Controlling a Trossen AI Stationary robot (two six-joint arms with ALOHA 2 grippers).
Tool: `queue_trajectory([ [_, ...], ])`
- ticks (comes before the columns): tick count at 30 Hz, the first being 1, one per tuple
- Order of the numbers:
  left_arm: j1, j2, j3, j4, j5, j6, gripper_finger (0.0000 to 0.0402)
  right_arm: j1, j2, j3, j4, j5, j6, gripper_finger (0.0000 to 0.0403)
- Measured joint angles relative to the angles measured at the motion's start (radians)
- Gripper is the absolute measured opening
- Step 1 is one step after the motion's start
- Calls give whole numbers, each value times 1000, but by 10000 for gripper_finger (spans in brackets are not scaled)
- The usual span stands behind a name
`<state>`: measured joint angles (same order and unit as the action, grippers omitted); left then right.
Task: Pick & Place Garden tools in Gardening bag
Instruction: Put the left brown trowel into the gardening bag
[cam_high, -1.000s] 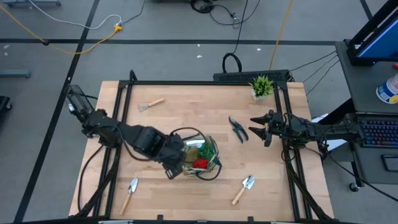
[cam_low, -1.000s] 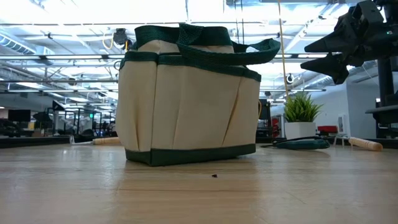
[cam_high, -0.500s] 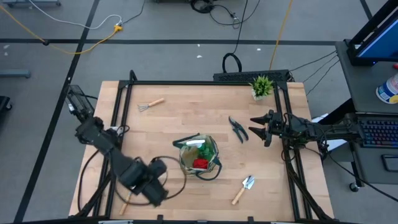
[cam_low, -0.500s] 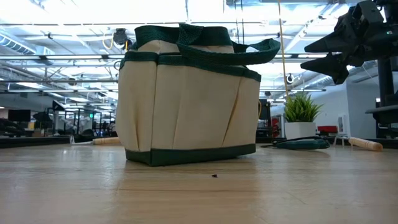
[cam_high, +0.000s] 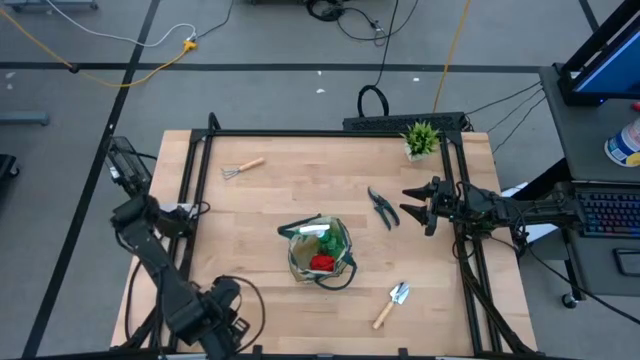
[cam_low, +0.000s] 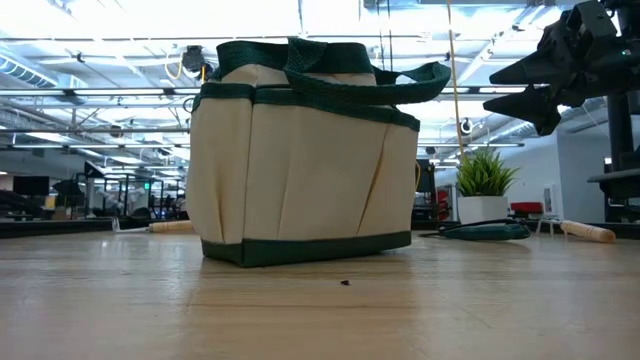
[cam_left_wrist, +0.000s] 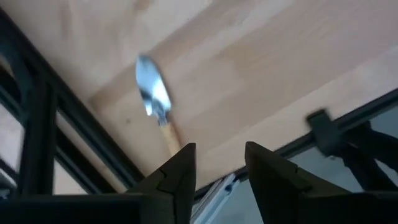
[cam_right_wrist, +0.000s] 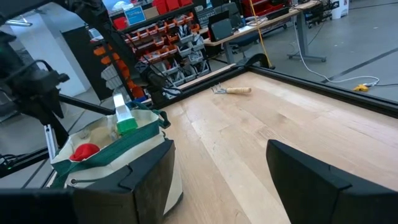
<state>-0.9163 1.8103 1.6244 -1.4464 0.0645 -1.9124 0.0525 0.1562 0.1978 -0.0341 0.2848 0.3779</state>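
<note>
You hung the left gripper (cam_left_wrist: 214, 177), jaws part-open and empty, above the near-left trowel (cam_left_wrist: 155, 99) to line up a grab (right gripper (cam_high: 415, 207) waited wide).

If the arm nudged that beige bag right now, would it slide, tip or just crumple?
The gardening bag stands upright on a broad flat base, so it probably slides rather than tips. Its fabric walls look soft and would likely dent. The loop handle droops, so it is surely floppy.
</note>
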Motion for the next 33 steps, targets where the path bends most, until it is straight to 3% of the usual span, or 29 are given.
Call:
queue_trajectory([
  [20,-89,0,-355,401,155,-232,143,0,0,0,0,0,0,249],
  [24,-111,0,-396,474,165,-285,143,0,0,0,0,0,0,249],
  [33,-158,0,-403,471,157,-387,143,0,0,0,9,0,3,249],
])
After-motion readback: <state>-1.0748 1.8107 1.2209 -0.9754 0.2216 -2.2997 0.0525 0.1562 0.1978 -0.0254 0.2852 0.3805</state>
